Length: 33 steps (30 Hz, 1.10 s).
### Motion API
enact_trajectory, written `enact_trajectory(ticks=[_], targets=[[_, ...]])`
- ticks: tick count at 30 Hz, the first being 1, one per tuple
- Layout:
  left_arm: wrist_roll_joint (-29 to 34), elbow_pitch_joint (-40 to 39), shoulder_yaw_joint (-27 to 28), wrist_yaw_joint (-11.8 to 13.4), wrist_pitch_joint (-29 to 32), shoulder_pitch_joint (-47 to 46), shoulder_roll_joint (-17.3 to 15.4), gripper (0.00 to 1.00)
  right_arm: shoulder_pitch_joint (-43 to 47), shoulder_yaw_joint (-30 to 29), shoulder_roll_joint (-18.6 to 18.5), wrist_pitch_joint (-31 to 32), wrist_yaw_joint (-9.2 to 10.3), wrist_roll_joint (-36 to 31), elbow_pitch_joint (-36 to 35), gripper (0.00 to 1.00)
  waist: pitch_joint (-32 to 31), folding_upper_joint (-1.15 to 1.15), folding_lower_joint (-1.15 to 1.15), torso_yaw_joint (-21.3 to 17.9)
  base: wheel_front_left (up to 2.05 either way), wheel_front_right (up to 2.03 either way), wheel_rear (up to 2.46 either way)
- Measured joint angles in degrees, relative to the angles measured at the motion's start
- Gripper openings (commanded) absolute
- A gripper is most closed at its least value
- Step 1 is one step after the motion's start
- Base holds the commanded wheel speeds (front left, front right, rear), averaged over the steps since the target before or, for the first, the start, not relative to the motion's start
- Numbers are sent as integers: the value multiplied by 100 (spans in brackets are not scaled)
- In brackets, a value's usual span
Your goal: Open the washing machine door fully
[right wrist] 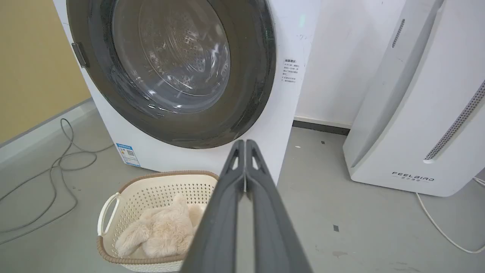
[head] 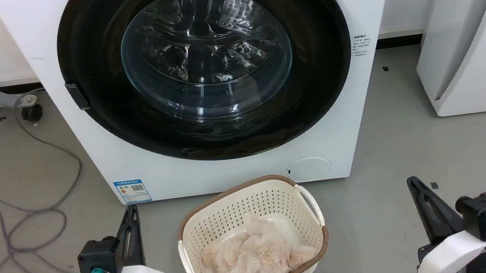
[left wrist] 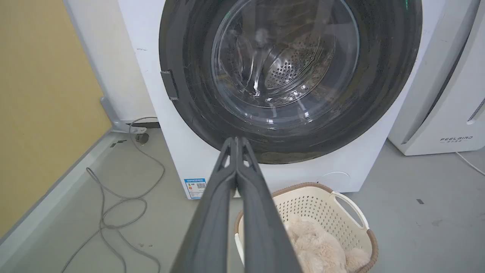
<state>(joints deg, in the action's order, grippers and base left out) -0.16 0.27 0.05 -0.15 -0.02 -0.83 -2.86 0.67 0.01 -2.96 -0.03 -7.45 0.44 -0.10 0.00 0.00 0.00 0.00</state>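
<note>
Smooth grey flooring [head: 409, 134] stretches before the washing machine [head: 238, 174], a boxy white front-loader at the centre of the head view. The washing machine door [head: 98, 126], a wide glossy black ring around a bulging clear glass bowl, sits closed and flush against the white front. A small dark rectangular handle [head: 77, 95] marks its left edge, and perforated steel shows through the glass. Just before the machine stands a cream perforated plastic basket [head: 233, 209] with a brown rim, holding fluffy beige plush [head: 257, 255]. The left gripper [head: 131, 211] and the right gripper [head: 412, 181] hover low on either side of the basket. Each has its two long dark fingers pressed together on nothing, well apart from the door. A thin grey cable [head: 79, 162] loops over the floor at left, and a slanted white appliance [head: 470, 57] stands at right.
</note>
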Motion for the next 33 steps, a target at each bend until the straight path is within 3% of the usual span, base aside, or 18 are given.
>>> enact_trajectory(ticks=[31,32,33], targets=[[0,-2,1,0,0,0,1,0,0,0,0,0,0,0,1,0,0,0,0,0,0,0,0],[0,-2,2,0,0,0,1,100,0,2,0,0,0,0,1,100,0,0,0,0,0,0,0],[-1,0,0,-1,0,-1,2,100,2,1,0,0,1,3,0,100,0,0,0,0,0,0,0]])
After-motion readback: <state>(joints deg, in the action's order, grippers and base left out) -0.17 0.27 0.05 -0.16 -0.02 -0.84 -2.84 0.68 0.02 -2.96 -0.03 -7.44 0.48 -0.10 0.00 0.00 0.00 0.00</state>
